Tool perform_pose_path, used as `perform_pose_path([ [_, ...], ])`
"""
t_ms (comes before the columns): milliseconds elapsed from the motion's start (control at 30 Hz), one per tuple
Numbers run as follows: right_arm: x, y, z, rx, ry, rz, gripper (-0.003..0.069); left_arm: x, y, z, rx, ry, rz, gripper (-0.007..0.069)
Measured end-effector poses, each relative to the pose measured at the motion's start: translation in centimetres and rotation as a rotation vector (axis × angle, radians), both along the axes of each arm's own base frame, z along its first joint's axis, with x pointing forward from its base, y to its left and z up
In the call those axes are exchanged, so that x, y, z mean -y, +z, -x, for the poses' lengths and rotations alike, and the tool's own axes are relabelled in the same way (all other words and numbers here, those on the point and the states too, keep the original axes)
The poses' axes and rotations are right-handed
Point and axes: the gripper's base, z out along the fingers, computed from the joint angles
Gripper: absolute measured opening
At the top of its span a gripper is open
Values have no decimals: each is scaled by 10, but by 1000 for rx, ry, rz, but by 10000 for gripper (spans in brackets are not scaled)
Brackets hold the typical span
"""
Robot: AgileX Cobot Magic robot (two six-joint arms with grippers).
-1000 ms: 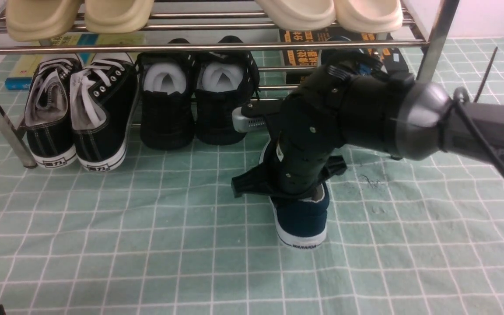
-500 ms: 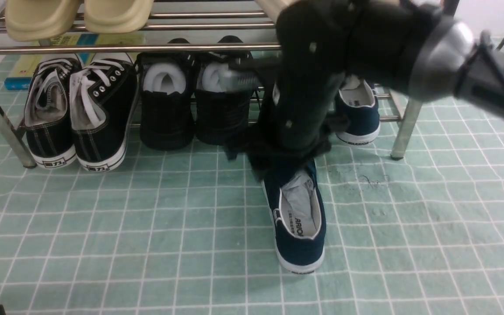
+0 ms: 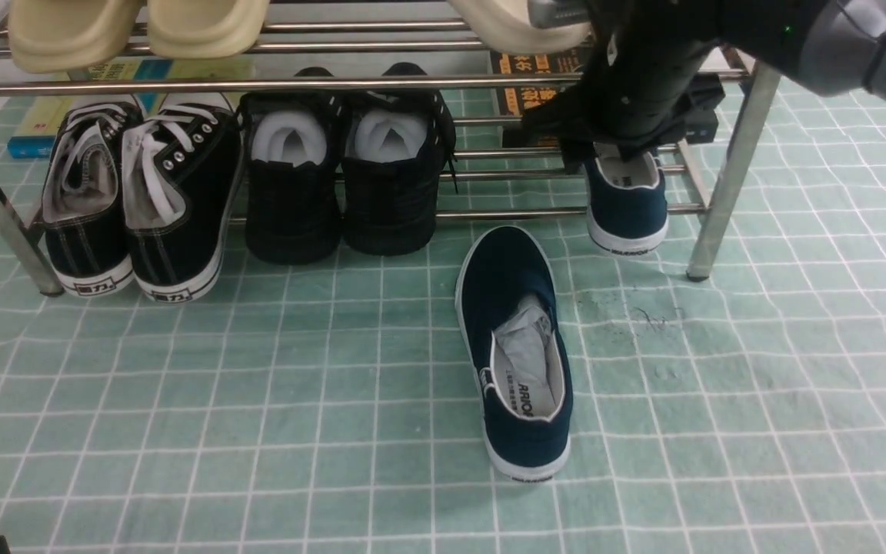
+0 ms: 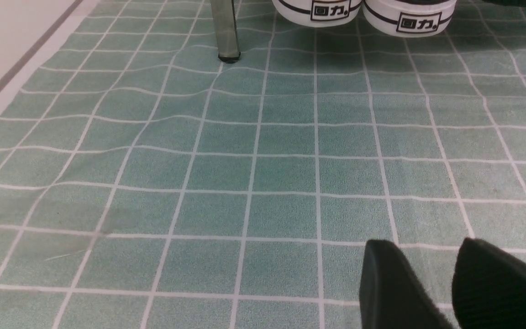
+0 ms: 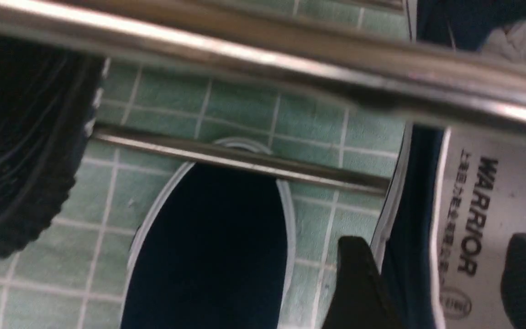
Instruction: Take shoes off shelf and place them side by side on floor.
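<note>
On the shelf [image 3: 729, 173], my right pincer [image 5: 443, 256] gapes astride the navy shoe's [image 5: 409, 256] soft collar; light canvas, I'd pinch there.

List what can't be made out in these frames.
Front view: toe of the shelf shoe, hidden behind the right gripper.
Right wrist view: whether its fingers touch that shoe; blurred, cut by the edge.
Front view: heel lettering on the floor shoe, too small.
Left gripper: only fingertips show in the left wrist view, rest cut by the edge.
</note>
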Motion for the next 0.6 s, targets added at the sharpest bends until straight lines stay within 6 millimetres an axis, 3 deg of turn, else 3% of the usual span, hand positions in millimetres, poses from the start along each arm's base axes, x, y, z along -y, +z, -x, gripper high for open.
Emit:
perform_pose_path([
  [200,3,-28,-18,-4,-11,7,342,0,0,0,0,0,0,242],
  [300,2,-35,-19,-21,-10,16,248,0,0,0,0,0,0,242],
  [367,3,-36,-17,-45,-14,23,146,0,0,0,0,0,0,242],
  [400,3,-36,-17,-52,-15,24,135,0,0,0,0,0,0,242],
  [467,6,-24,-8,-90,-6,17,22,0,0,0,0,0,0,242],
  [600,8,4,13,-150,37,-28,22,0,0,0,0,0,-1,242],
])
